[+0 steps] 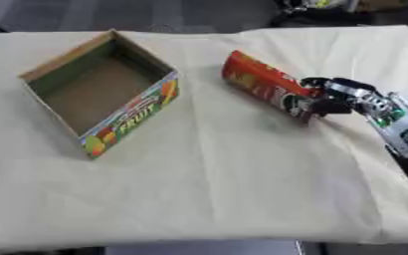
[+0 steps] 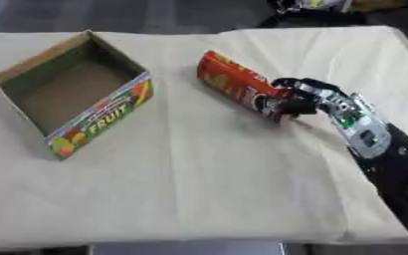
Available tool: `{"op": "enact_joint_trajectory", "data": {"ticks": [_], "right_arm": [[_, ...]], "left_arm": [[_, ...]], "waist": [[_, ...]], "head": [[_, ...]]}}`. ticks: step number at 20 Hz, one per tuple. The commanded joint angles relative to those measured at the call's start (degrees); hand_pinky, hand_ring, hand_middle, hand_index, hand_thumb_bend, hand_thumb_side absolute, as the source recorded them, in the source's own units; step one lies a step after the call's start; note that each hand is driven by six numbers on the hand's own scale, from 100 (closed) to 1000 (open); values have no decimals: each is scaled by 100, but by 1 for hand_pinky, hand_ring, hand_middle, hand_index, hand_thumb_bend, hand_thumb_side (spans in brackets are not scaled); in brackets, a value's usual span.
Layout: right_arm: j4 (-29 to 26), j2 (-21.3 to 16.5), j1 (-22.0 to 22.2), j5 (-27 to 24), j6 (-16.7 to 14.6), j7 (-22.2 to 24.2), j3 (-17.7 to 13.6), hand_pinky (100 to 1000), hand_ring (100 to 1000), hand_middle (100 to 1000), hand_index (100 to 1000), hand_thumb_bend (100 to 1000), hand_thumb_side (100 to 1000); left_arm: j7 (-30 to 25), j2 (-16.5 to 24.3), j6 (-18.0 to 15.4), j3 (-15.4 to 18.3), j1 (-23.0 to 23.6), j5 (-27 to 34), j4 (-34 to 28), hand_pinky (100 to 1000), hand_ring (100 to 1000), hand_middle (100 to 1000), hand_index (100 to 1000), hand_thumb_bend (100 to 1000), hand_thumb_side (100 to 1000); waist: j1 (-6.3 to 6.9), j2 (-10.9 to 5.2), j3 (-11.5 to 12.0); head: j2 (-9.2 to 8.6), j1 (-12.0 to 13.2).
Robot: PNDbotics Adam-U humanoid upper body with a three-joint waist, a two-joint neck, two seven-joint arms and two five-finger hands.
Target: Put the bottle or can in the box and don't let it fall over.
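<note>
An open cardboard box sits empty on the cloth-covered table, while my right hand curls its fingers around a red can lying tilted just beside it, well apart from the box.

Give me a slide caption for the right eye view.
Right robot hand curled round the lower end of a red can lying on the cloth, open fruit box to its left.

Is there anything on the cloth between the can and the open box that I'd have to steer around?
Nothing visible. The red can lies on its side with the right hand curled round its near end. Between it and the cardboard box to its left there is only bare cloth. The box stands open and looks empty.
</note>
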Motion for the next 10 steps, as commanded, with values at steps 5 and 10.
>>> {"op": "enact_joint_trajectory", "data": {"ticks": [5,10], "right_arm": [[41,-92,5,-143,101,179,106,596,1000,977,969,100,569],[115,-78,-9,-119,139,219,133,574,1000,971,958,100,533]], "left_arm": [[3,145,-17,86,-62,40,-96,461,873,949,716,319,668],[4,147,-19,90,-61,45,-98,461,873,948,716,318,668]], "waist": [[42,4,6],[48,12,5]], "head": [[-11,-32],[-11,-38]]}}
